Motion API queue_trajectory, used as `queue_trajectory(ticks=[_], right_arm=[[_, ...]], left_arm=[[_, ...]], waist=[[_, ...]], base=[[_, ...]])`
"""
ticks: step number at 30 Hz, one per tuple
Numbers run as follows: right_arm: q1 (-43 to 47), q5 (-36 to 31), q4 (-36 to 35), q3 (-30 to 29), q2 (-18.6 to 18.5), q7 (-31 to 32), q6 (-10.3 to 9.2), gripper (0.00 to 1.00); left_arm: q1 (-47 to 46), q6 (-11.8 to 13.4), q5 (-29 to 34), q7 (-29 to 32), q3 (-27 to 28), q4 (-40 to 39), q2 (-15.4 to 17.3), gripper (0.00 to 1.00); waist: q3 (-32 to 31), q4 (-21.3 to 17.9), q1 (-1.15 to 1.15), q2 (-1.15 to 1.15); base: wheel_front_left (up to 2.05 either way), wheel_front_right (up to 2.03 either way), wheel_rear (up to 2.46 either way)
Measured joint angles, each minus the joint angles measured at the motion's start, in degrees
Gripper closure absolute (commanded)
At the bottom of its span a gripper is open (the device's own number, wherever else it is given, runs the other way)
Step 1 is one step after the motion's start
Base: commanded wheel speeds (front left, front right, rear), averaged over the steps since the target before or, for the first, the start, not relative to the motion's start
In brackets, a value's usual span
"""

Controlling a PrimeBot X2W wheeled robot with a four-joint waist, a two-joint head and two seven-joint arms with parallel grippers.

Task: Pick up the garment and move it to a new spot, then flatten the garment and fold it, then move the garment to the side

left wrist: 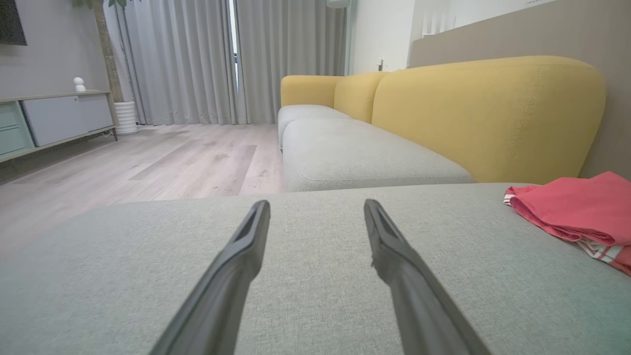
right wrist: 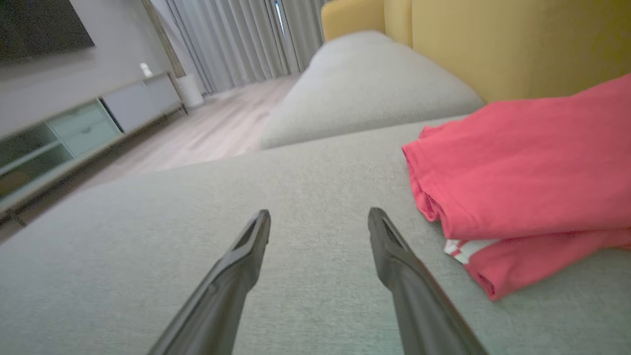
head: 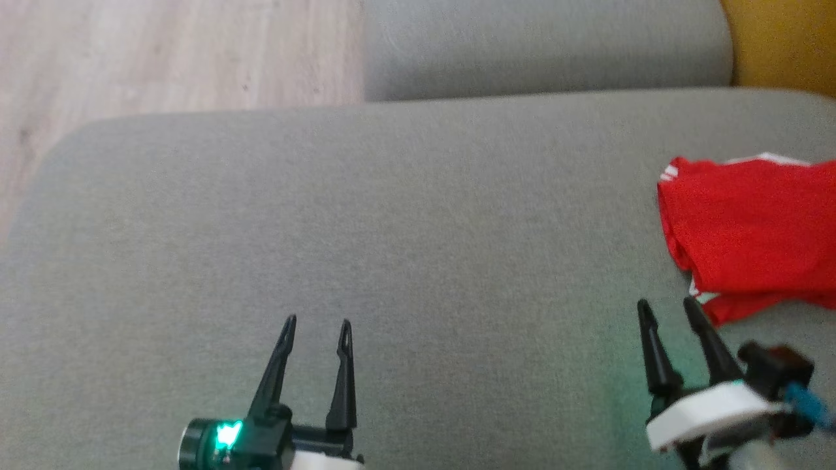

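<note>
Red garment [head: 751, 228] lies folded on the grey sofa seat [head: 392, 228], near the right gripper [head: 666, 303]; it and the left gripper [head: 317, 323] have fingers spread, holding nothing.

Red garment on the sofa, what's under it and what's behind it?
The folded red garment lies on the grey seat cushion; a white-striped edge peeks from beneath its top fold. Behind it rises the yellow backrest. Anything inside the folds is hidden.

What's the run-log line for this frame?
garment: folded, on sofa seat, robot's right | left gripper: jaws open, empty | right gripper: jaws open, empty, beside garment
</note>
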Motion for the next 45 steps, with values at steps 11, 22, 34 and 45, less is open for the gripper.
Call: queue_trajectory(ticks=[11,22,34,45], right_arm=[[8.27,-10.82,-6.15,-2.56,4.58,-6.98,0.00,0.00],[12.24,-10.82,-8.60,-3.44,5.70,-6.98,0.00,0.00],[12.53,-10.17,-9.55,-2.01,5.71,-6.97,0.00,1.00],[13.72,-6.73,-3.44,-1.71,5.71,-6.22,0.00,1.00]], left_arm=[[5.98,-0.42,0.09,0.00,0.93,-0.43,0.03,0.00],[7.27,-0.43,0.51,0.00,3.58,-0.43,0.05,0.00],[8.54,-0.98,1.10,0.01,4.78,-0.48,0.07,1.00],[10.09,-1.30,-2.66,0.83,4.93,4.97,0.24,1.00]], waist=[[-6.04,3.40,0.01,0.00],[-7.15,2.32,0.02,0.00],[-7.69,0.80,0.02,0.00],[-7.38,0.55,0.02,0.00]], base=[[0.00,0.00,0.00],[0.00,0.00,0.00],[0.00,0.00,0.00],[0.00,0.00,0.00]])
